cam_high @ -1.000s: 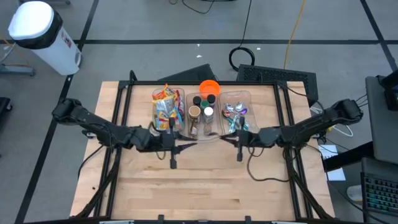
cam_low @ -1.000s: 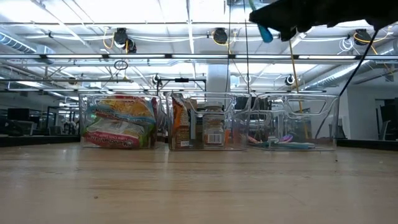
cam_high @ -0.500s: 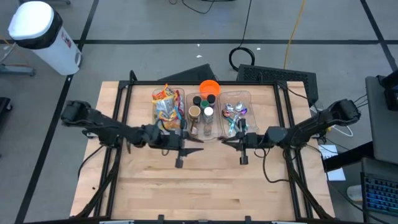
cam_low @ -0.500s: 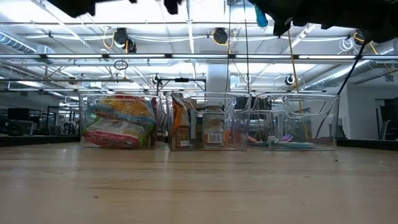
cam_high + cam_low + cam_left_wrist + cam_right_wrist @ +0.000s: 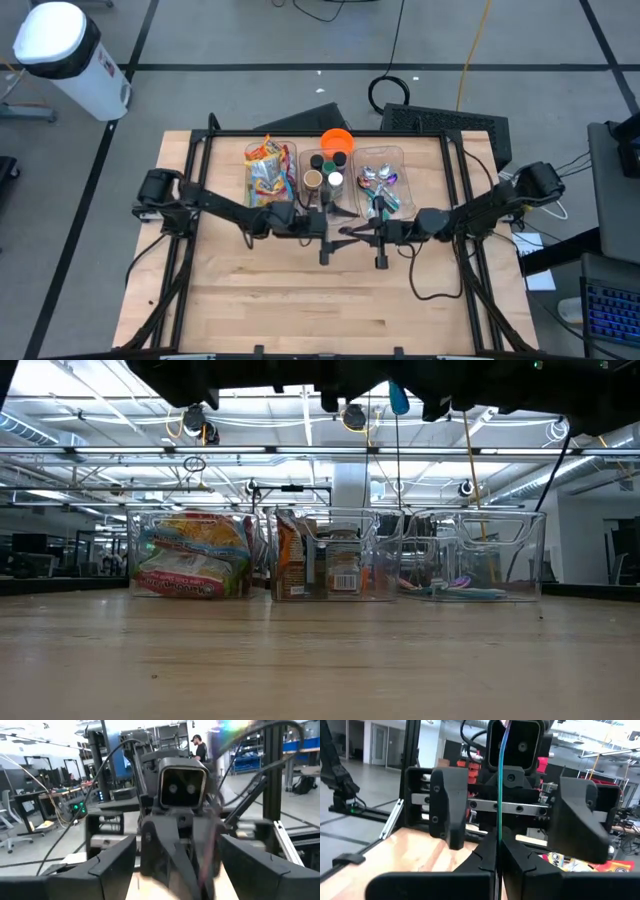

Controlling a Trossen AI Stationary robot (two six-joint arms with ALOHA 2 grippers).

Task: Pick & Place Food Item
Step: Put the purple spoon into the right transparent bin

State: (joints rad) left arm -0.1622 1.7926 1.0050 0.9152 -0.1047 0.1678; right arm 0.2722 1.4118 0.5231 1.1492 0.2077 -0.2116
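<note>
My right gripper [image 5: 498, 851] is shut on a thin teal utensil-like strip [image 5: 499, 785], high above the table's middle; its teal end [image 5: 398, 398] also shows in the low view. My left gripper [image 5: 335, 232] faces it from the table's left, open. Its two fingers [image 5: 447, 810] stand wide apart on either side of the strip, without touching it. In the left wrist view my left gripper [image 5: 185, 875] looks straight at the right gripper [image 5: 182, 790]. Behind both stand three clear bins: snack packets [image 5: 266, 172], jars [image 5: 324, 178] and spoons [image 5: 378, 185]. My right gripper pinches the teal strip [image 5: 499, 827] between its two shut fingers. The fingers come about level from the table's right side. The strip sticks out past the fingertips toward the left gripper, seen edge-on and clear of the table. Which end is held cannot be told.
An orange round thing [image 5: 337, 140] lies just beyond the bins. The three bins [image 5: 330, 555] line the table's far side. Bare wood [image 5: 330, 310] spreads between the grippers and the near edge. Black frame rails [image 5: 190, 200] run along both sides.
My left gripper has swept toward the table's right, come down a little, and now faces the right gripper closely. My right gripper has tipped upward slightly and edged toward the left one. The teal strip stays in its hold.
</note>
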